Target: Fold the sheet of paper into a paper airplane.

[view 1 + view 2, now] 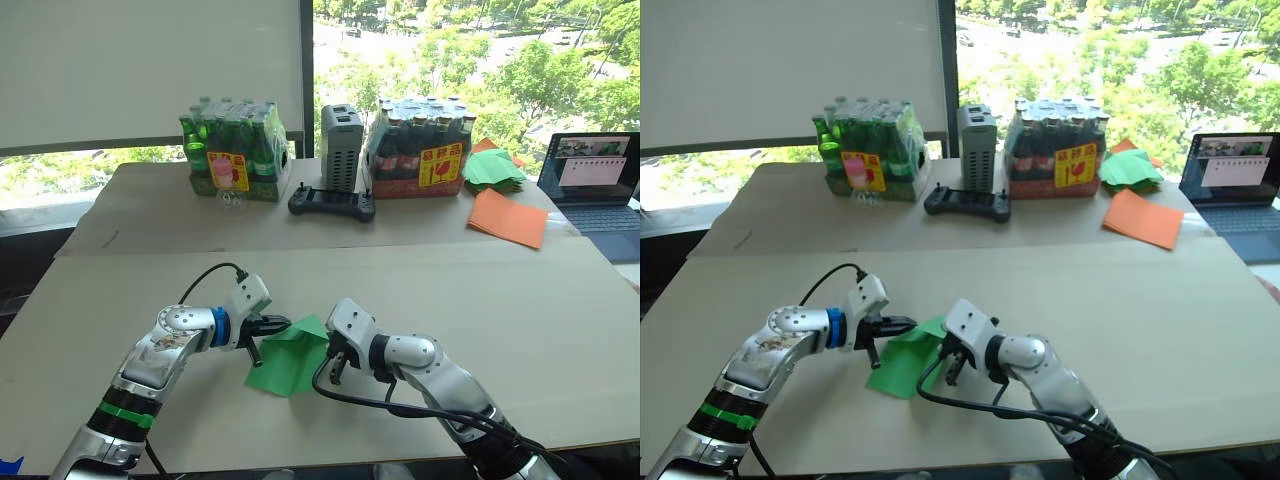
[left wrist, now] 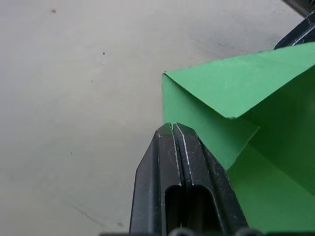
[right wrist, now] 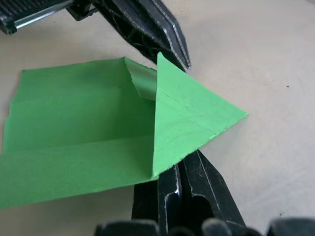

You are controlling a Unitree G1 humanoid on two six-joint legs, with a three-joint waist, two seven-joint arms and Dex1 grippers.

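The sheet of paper (image 1: 288, 362), bright green and creased, lies on the tan table (image 1: 520, 330) between my two grippers. One corner is folded into a triangular flap (image 3: 187, 115). My left gripper (image 1: 274, 326) is shut, and its tips rest at the paper's far left edge (image 2: 172, 127) with nothing seen between the fingers. My right gripper (image 1: 334, 366) is also shut, and its tips (image 3: 179, 167) sit under the edge of the triangular flap. The left gripper's fingers (image 3: 167, 32) show beyond the flap in the right wrist view.
At the back stand a pack of green bottles (image 1: 235, 150), a grey device (image 1: 341, 147), a black controller (image 1: 332, 205) and a pack of dark bottles (image 1: 418, 148). Orange sheets (image 1: 508, 217), a green paper stack (image 1: 494, 168) and a laptop (image 1: 598, 185) sit back right.
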